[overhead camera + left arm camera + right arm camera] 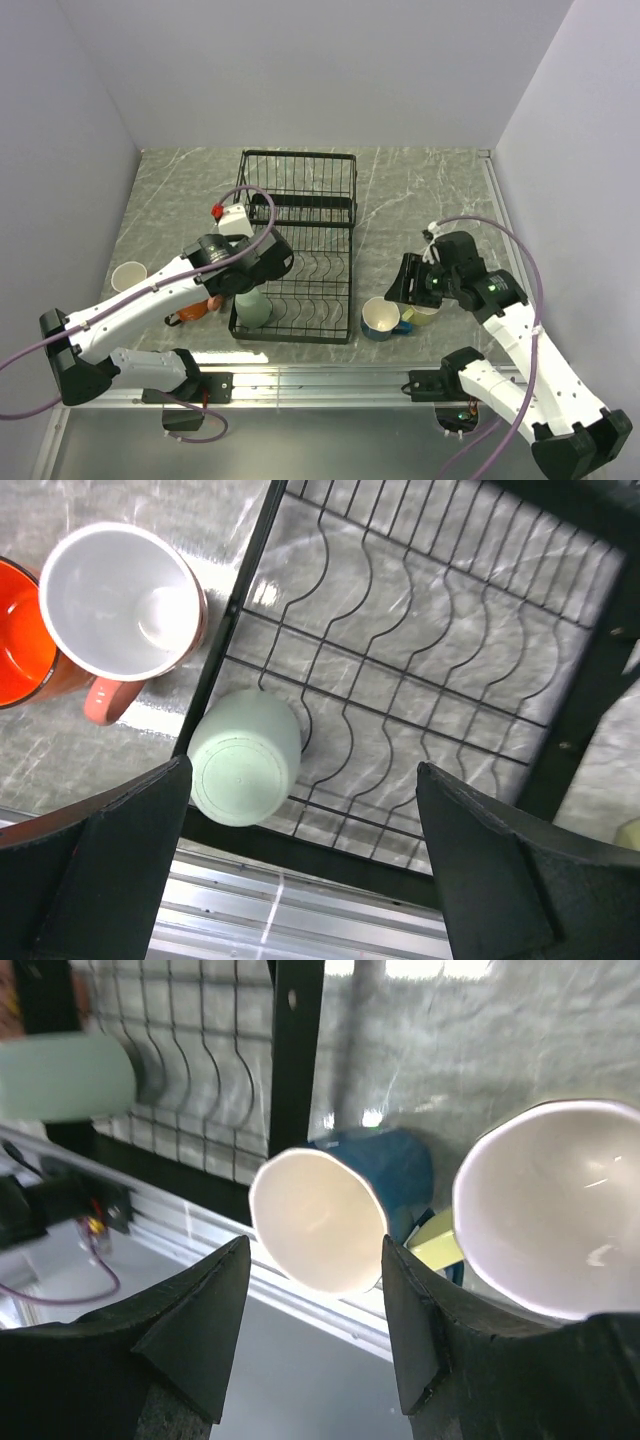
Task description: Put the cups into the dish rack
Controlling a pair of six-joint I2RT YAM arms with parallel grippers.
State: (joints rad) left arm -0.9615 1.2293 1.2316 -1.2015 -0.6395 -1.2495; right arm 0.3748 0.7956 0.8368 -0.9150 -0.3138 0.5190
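The black wire dish rack [300,190] stands mid-table. A pale green mug [252,308] sits upside down in its near-left corner. My left gripper [252,278] hovers over it, open and empty; in the left wrist view the green mug [243,770] lies beside the left finger of my left gripper [302,768]. A pink mug [120,600] and an orange mug [20,640] stand just left of the rack [450,630]. My right gripper [408,282] is open above a blue mug [380,318] and a yellow-green mug [424,314]. The blue mug [400,1170] shows between the tips of my right gripper [315,1242].
A cream mug [129,275] stands alone at the far left. A metal rail [320,378] runs along the table's near edge. White walls enclose the table on three sides. The rack's raised basket [298,178] is at the back.
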